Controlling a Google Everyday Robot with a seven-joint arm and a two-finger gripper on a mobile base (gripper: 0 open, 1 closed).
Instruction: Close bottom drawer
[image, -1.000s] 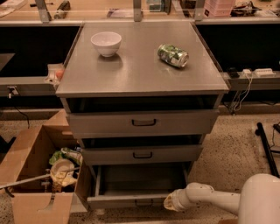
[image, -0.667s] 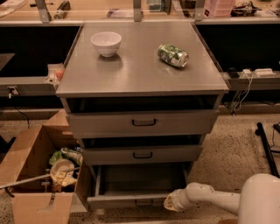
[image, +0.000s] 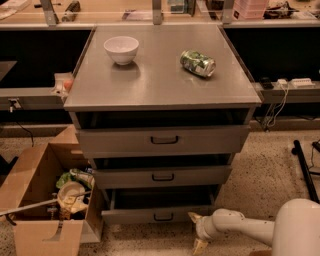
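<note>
The grey metal cabinet (image: 160, 75) has three drawers, all pulled out a little. The bottom drawer (image: 150, 215) is the lowest, a shallow tray with a plain grey front and a small dark handle (image: 163, 217). It sticks out slightly, with a dark gap above it. My gripper (image: 197, 231) is low, just in front of the right end of the bottom drawer's front. Its fingers are spread open and empty, and the upper fingertip (image: 193, 217) is at the drawer front. The middle drawer (image: 162, 176) and top drawer (image: 162, 140) stand above.
A white bowl (image: 121, 49) and a green can (image: 197, 63) on its side lie on the cabinet top. An open cardboard box (image: 45, 200) with trash stands on the floor to the left. Black stand legs (image: 305, 170) are at the right, and cables hang behind.
The bottom drawer's front has slid back toward the cabinet and sticks out less than before. My gripper stays at its right end.
</note>
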